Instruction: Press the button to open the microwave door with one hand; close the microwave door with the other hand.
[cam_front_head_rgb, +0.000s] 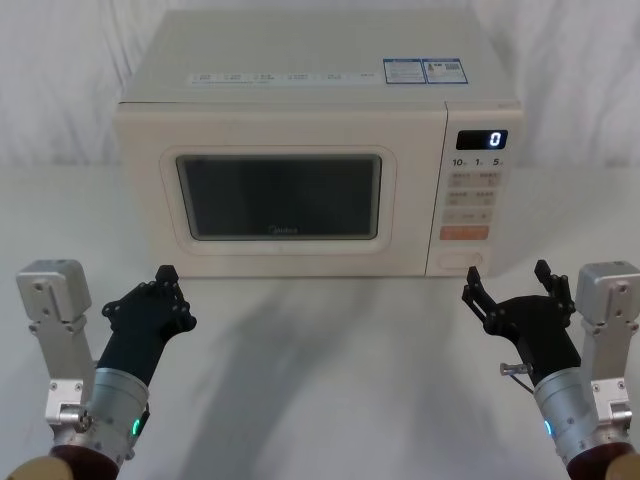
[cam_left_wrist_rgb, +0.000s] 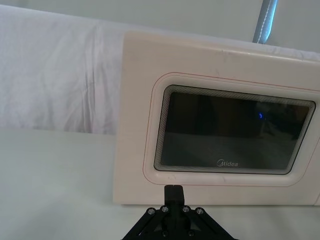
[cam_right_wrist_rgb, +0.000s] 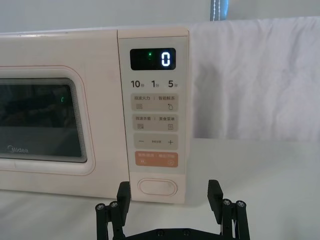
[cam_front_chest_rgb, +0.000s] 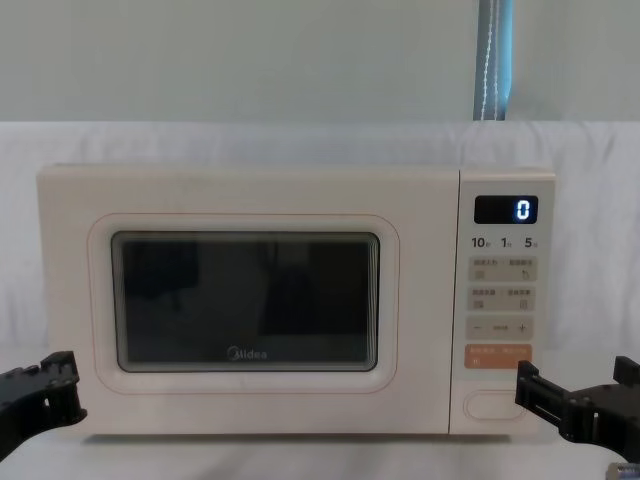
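White tabletop | microwave door (cam_front_head_rgb: 278, 198) shut, facing robot | button (cam_right_wrist_rgb: 157, 186) lies horizontal

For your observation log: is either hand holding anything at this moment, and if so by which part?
Nothing is held. The left hand, fingers together, and the right hand, fingers spread, both hover apart from the microwave door and the button.

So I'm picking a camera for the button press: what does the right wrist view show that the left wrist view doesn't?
Right wrist view alone: the control panel with its display reading 0, the orange key, the button, and the open right gripper just before the button. Left wrist view alone: the door's left edge and the shut left gripper. Both: the shut microwave door with its Midea logo.
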